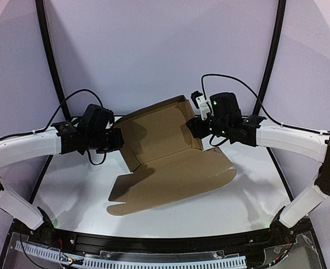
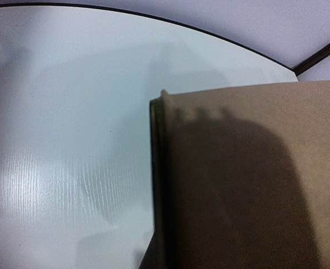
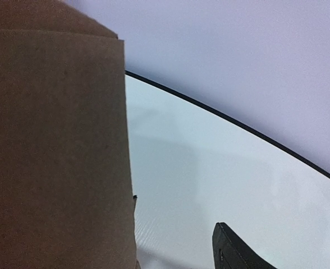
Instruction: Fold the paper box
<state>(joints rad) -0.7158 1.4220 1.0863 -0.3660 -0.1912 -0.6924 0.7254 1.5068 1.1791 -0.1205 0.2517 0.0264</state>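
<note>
The paper box (image 1: 165,151) is brown cardboard lying mid-table, its back half raised into walls and its front flaps spread flat toward me. My left gripper (image 1: 115,140) is pressed to the box's left wall and shut on it. In the left wrist view that wall (image 2: 249,179) fills the lower right and hides the fingers. My right gripper (image 1: 196,128) stands open at the box's right wall. The right wrist view shows that wall (image 3: 53,157) covering one finger, with the other black fingertip (image 3: 235,252) apart from it.
The white table (image 1: 75,185) has a curved black rim (image 3: 227,120) at the back. Lilac backdrop panels and two black poles (image 1: 50,56) rise behind it. Cables loop from both wrists.
</note>
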